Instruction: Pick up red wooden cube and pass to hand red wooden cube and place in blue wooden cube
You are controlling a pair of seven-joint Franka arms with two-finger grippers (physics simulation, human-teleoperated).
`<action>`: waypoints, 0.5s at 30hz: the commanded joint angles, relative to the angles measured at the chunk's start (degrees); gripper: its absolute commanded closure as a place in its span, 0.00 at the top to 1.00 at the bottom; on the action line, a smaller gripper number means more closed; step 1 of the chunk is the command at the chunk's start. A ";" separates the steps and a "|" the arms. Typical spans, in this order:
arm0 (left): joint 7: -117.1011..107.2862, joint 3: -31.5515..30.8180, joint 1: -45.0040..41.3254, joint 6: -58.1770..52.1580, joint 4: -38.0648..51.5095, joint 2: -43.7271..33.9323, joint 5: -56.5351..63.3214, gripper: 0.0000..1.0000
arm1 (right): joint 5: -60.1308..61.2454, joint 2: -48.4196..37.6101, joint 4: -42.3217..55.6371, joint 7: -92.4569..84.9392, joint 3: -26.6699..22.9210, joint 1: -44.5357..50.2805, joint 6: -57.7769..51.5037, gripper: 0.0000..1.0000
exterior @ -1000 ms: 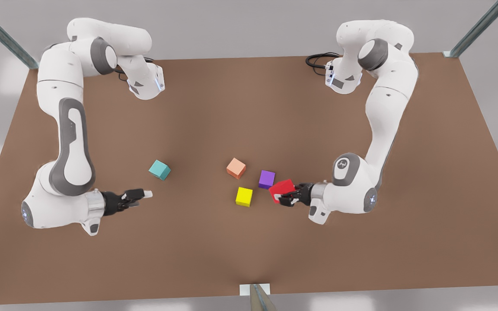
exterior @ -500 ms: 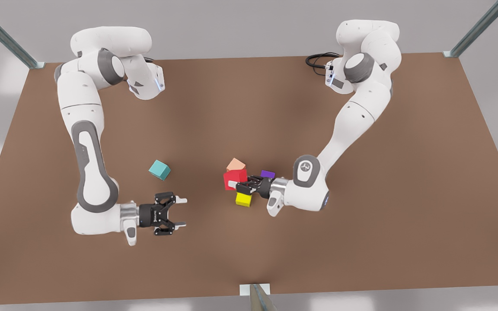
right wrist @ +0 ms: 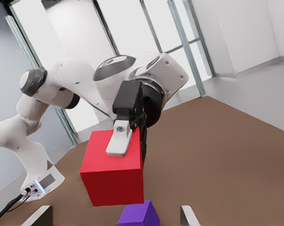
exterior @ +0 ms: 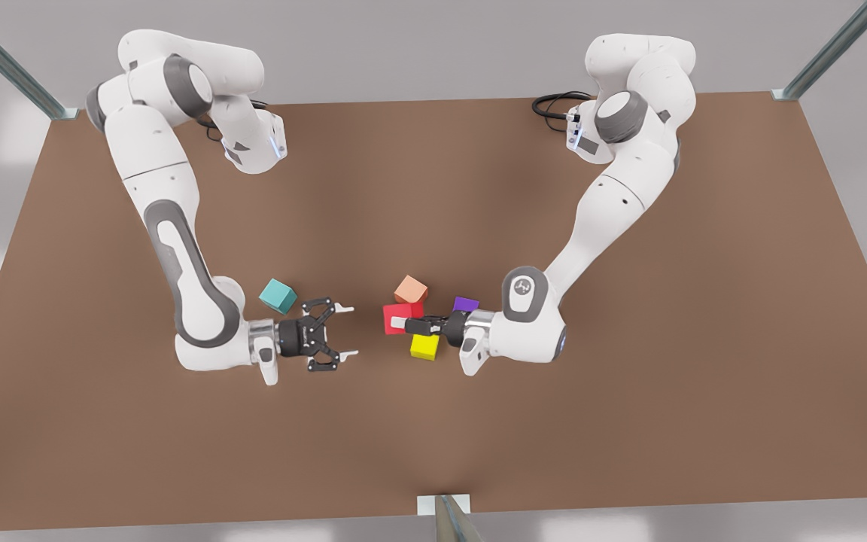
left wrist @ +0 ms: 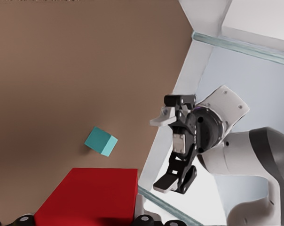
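Observation:
The red wooden cube [exterior: 401, 310] hangs above the table's middle with my left gripper [exterior: 399, 323] shut on it; this arm reaches in from the front view's right. In the right wrist view the red cube [right wrist: 114, 181] has one white finger [right wrist: 119, 141] pressed on its face. My right gripper [exterior: 349, 330] stands open on the front view's left, facing the cube across a small gap. The left wrist view looks past the red cube [left wrist: 92, 193] to that open right gripper [left wrist: 157, 154]. The blue wooden cube [exterior: 278, 296] is teal and rests on the table beside the right arm's wrist; the blue wooden cube [left wrist: 101, 141] lies untouched.
A salmon-orange cube [exterior: 410, 289], a purple cube [exterior: 466, 303] and a yellow cube [exterior: 424, 346] lie on the brown table [exterior: 629, 421] close under the left gripper. The purple cube [right wrist: 138, 214] sits just below the red one in the right wrist view.
The left gripper carried the red cube toward the front view's left, over the other cubes. The right gripper turned, opened its fingers and moved in toward the cube.

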 commanded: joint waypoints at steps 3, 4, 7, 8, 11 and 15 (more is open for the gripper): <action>10.97 -0.04 -0.04 1.45 -0.07 -0.11 -2.37 0.58 | 5.34 -0.51 -1.84 -28.33 0.03 0.90 3.64 1.00; 11.05 -0.04 -0.04 1.45 -0.07 -0.11 -2.37 0.58 | 6.13 -0.51 -1.84 -28.59 0.03 1.43 3.99 1.00; 11.14 -0.04 -0.04 1.54 -0.07 -0.11 -2.37 0.58 | 8.32 0.02 -1.84 -28.77 0.03 2.49 4.87 1.00; 11.05 -0.04 -0.04 1.54 -0.07 -0.11 -2.37 0.58 | 8.68 0.11 -1.84 -28.77 0.03 2.66 4.96 1.00; 10.97 -0.13 -0.04 1.45 -0.07 -0.19 -2.55 0.58 | 10.61 0.29 -1.84 -28.77 0.20 3.54 5.22 1.00; 11.14 -0.04 -0.40 1.62 -0.07 -0.11 -2.55 0.58 | 11.14 0.02 -2.36 -29.56 0.55 3.37 4.61 1.00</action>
